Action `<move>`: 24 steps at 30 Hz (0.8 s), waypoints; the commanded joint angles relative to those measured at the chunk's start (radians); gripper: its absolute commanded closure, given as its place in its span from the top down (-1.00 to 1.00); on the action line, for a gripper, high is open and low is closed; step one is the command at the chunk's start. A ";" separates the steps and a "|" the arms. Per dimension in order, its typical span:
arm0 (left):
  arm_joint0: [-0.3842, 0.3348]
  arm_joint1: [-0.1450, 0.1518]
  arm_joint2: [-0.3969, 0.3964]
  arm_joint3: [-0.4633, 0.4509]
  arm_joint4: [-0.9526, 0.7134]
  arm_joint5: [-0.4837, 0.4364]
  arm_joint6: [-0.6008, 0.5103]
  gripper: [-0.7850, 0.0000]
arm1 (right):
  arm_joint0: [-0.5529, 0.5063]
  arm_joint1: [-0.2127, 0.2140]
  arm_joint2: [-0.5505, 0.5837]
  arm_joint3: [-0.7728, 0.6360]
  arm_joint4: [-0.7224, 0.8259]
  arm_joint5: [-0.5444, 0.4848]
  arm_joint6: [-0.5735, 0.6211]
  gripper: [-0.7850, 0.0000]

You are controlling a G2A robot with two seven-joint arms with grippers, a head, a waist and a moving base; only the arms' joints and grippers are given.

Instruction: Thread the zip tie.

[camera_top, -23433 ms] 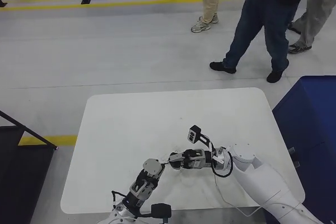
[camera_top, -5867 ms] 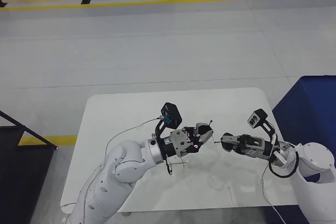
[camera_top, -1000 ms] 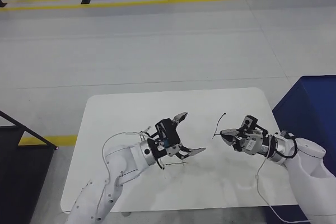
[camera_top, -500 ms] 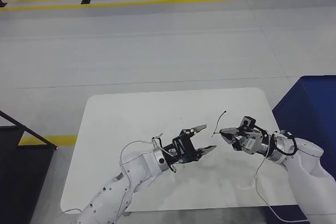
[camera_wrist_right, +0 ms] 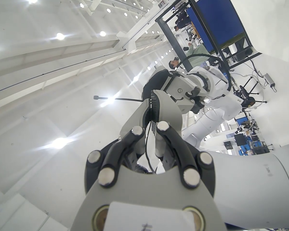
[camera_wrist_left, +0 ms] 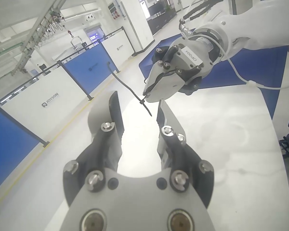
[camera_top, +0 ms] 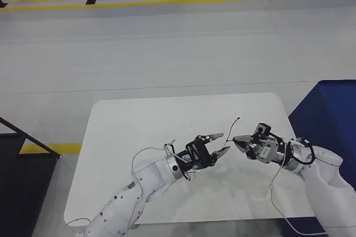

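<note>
The zip tie [camera_top: 232,128] is held in the air above the right half of the white tabletop [camera_top: 136,130], and only the right gripper [camera_top: 237,141] has hold of it. That gripper's 2 fingers [camera_wrist_right: 163,106] are pressed together, pinching the thin black strip near 1 end. From the pinch the long part rises and curves away from the tabletop, ending in a small square head. In the right wrist view the zip tie [camera_wrist_right: 120,99] runs straight out from the fingertips to that head. In the left wrist view the zip tie [camera_wrist_left: 125,84] leaves the tip of the right gripper [camera_wrist_left: 147,96] on 2 sides: the long part goes up toward the head, and a short tail slants down.

The left gripper [camera_top: 218,144] hangs above the tabletop just beside the right one, tip facing tip. Its 2 fingers [camera_wrist_left: 115,111] are spread wide and hold nothing. Seen from its own camera, the short tail lies over the gap between the finger ends, nearer 1 finger than the other. I cannot tell whether it touches that finger or sits between them in depth.

A white cable [camera_top: 273,188] hangs from the right arm down toward the near edge of the tabletop.
</note>
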 commanded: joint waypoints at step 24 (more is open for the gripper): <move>0.007 -0.007 -0.016 0.008 0.007 -0.020 0.010 -1.00 | 0.000 0.000 0.000 0.000 0.000 0.000 0.000 -1.00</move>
